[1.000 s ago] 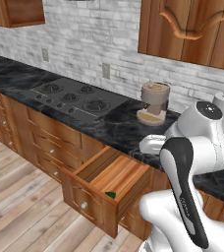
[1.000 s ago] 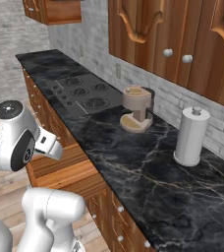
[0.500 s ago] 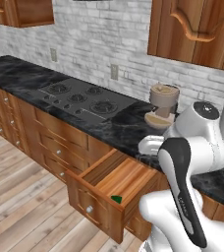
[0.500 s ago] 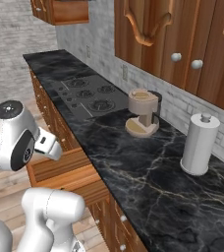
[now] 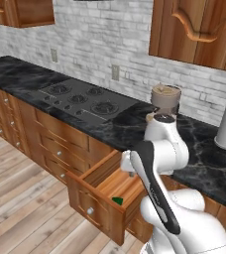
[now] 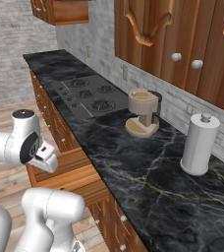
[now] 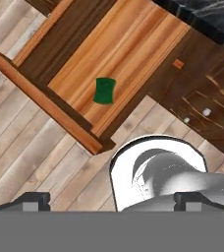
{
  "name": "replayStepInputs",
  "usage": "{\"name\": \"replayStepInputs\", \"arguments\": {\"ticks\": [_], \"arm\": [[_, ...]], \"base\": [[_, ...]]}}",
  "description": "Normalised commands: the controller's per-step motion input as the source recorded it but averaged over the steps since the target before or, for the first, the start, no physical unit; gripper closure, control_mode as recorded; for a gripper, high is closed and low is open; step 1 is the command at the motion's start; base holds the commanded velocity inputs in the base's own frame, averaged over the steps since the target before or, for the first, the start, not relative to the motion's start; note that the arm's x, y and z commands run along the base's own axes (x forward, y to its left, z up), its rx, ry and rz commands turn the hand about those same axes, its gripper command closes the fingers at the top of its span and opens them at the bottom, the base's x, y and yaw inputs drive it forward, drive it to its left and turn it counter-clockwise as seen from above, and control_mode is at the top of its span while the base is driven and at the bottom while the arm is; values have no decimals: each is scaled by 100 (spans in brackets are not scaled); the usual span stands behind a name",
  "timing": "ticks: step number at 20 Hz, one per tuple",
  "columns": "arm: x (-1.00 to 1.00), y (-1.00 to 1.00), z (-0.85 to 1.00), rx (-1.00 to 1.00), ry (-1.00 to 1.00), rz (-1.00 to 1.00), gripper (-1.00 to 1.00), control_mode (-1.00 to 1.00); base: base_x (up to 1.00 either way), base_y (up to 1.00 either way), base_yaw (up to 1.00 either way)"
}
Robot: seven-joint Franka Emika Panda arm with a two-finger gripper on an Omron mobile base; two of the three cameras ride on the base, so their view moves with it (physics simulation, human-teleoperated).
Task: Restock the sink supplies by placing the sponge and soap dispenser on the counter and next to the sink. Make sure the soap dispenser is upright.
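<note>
Sponge [image 7: 104,91] lying flat on floor of open drawer [image 7: 60,108], upper centre of hand view; showing as green corner low centre of left base view [image 5: 117,200]. Gripper [image 7: 112,201] hanging high above drawer, jaws spread wide, holding nothing. Counter [image 6: 148,172] carrying coffee machine [image 6: 142,113] and paper-towel roll [image 6: 199,144]; soap dispenser and sink not making themselves seen.

Risks, judged: sponge sitting near drawer front wall, so descending fingers may be striking wood; thin, flat sponge may be slipping from pinch; 2 items pending.

Tan coffee machine [image 6: 142,114] between stovetop [image 6: 87,93] and white paper-towel roll [image 6: 199,144]; open wooden drawer [image 5: 104,196].
</note>
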Motion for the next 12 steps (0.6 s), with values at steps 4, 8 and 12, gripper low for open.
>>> {"name": "replayStepInputs", "arguments": {"ticks": [4,8,12], "arm": [[52,7,-75,0,27,0,-100,-100],[63,0,-60,0,7,0,-100,-100],[69,12,-68,0,2,-1,-100,-100]], "base": [[0,0,0],[0,0,0],[0,0,0]]}}
